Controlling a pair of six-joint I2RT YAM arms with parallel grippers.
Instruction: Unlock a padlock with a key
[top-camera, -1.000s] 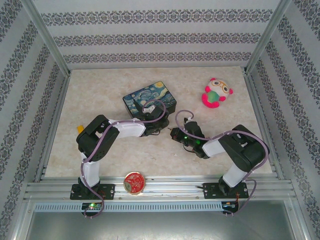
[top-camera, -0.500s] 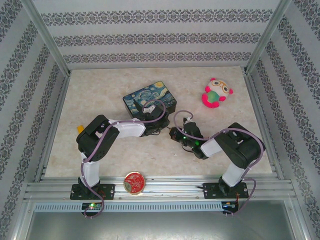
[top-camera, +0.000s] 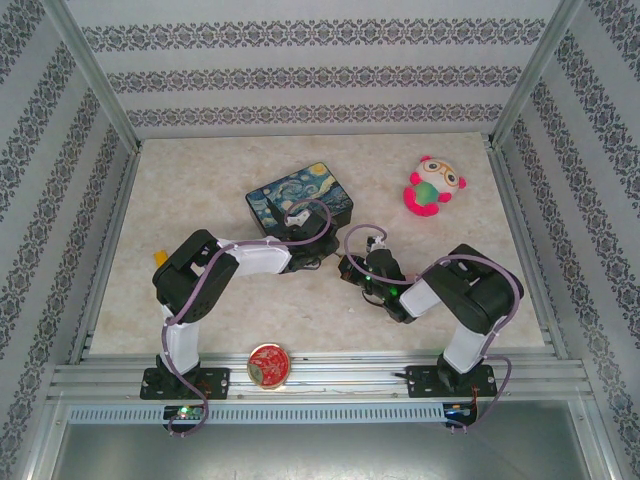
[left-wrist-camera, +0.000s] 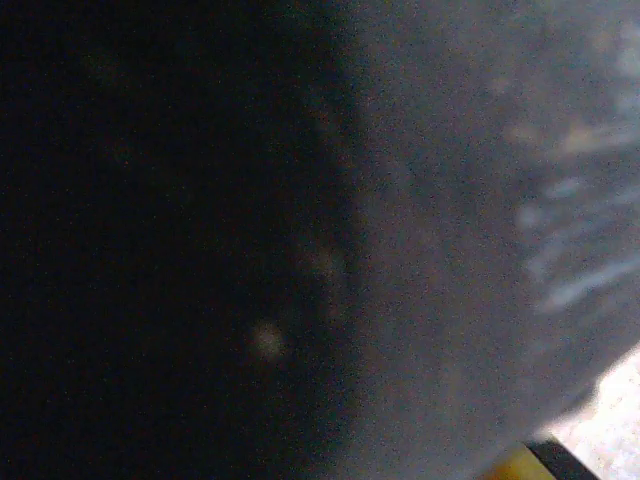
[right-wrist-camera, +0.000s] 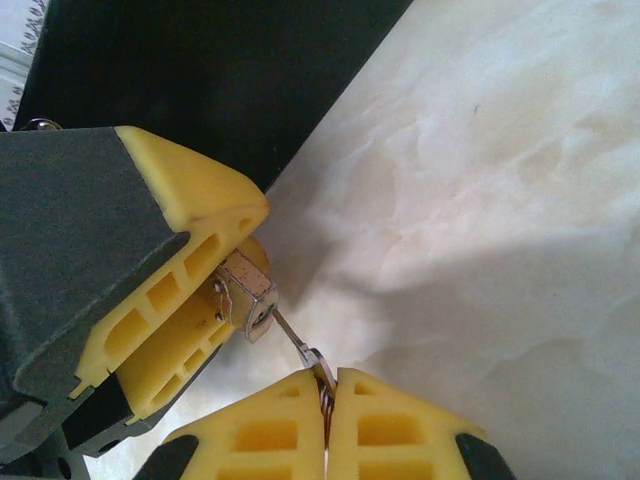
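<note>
The pale marbled counter (top-camera: 200, 180) carries everything. The biggest thing on it is the painted night-sky box (top-camera: 300, 198), which sits toward the far edge, left of centre. Its lid is down, so I cannot tell what it holds. A pink and green plush toy (top-camera: 433, 187) sits toward the far right corner, well apart from the box. A small round red object (top-camera: 268, 363) lies on the rail at the near edge, between my two arm bases.

From above, my left hand (top-camera: 322, 257) and my right hand (top-camera: 346, 266) meet just in front of the box's near side. They are almost touching, and the lock and key are too small to make out there.

My right wrist camera shows them. My left hand (right-wrist-camera: 235, 272) has its yellow fingers (right-wrist-camera: 190, 195) clamped on the padlock (right-wrist-camera: 248, 292), held just above the counter with its keyhole end toward me. Its shackle is hidden behind those fingers. My right hand (right-wrist-camera: 326, 385) is pressed fully together on the head of the key (right-wrist-camera: 298, 343), whose thin blade slants up to the padlock's keyhole end. How deep it goes I cannot tell.

My left wrist camera gives a dark blur, with a sliver of yellow (left-wrist-camera: 512, 466) and pale counter at the bottom right corner.
</note>
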